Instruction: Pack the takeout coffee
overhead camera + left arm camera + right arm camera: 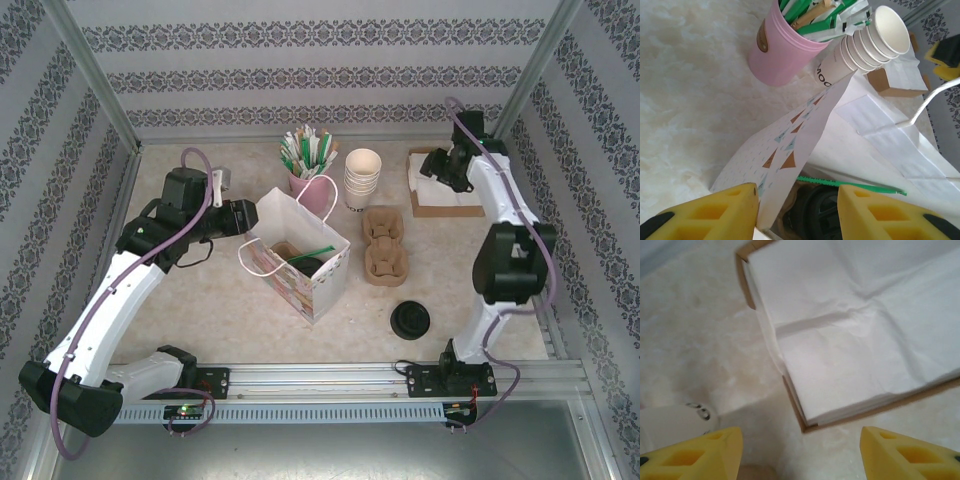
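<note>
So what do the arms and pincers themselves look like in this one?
Both the left arm and right arm have white link shells with bulky black joint housings, and a purple cable loops along each. The left pincer and right pincer have blocky yellow fingers with rectangular cut-outs.

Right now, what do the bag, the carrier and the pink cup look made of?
Bag: paper, matte white with a printed pattern; it creases sharply.
Carrier: likely molded pulp, dull brown, soft rounded cells.
Pink cup: smooth, faint sheen; plastic or coated paper, cannot tell which.
</note>
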